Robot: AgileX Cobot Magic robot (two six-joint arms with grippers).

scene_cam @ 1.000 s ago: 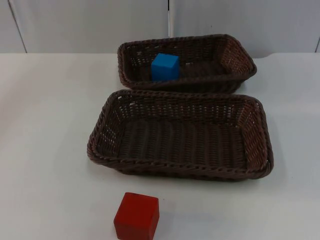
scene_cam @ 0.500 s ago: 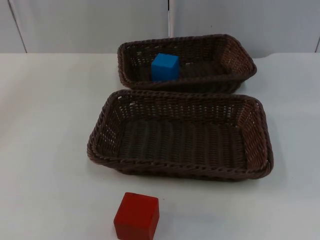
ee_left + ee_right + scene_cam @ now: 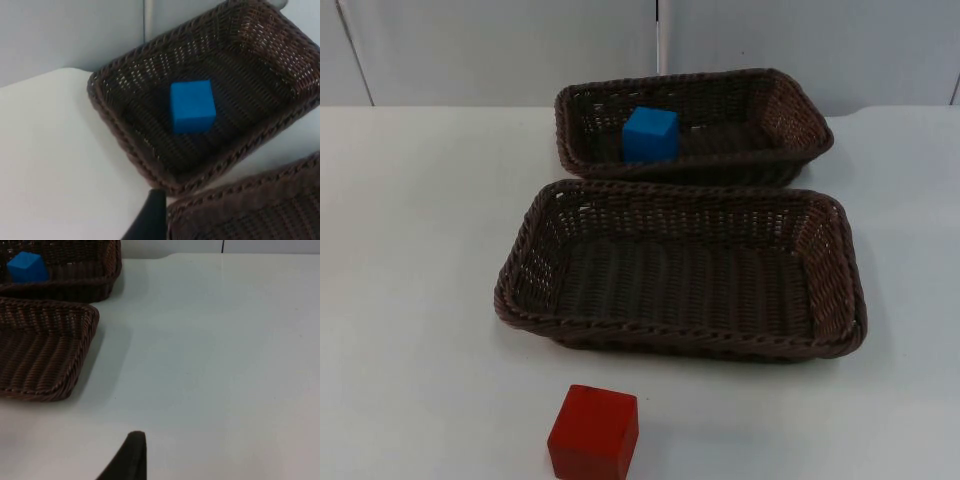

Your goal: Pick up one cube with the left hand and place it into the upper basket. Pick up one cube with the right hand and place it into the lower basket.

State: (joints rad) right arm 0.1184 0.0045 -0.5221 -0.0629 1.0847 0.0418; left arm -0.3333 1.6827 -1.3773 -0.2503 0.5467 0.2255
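Inside the upper brown woven wicker basket [image 3: 790, 125] sits a blue cube [image 3: 650, 134]; the lower brown wicker basket [image 3: 840, 290] holds nothing, and a red cube [image 3: 593, 432] rests on the white table [image 3: 410, 250] before it. Whether either gripper is open cannot be told.

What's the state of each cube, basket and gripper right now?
blue cube: resting inside the upper basket, released.
red cube: on the table in front of the lower basket, not yet picked.
lower basket: holds no cube.
left gripper: high above the table, short of the baskets.
right gripper: over bare table.
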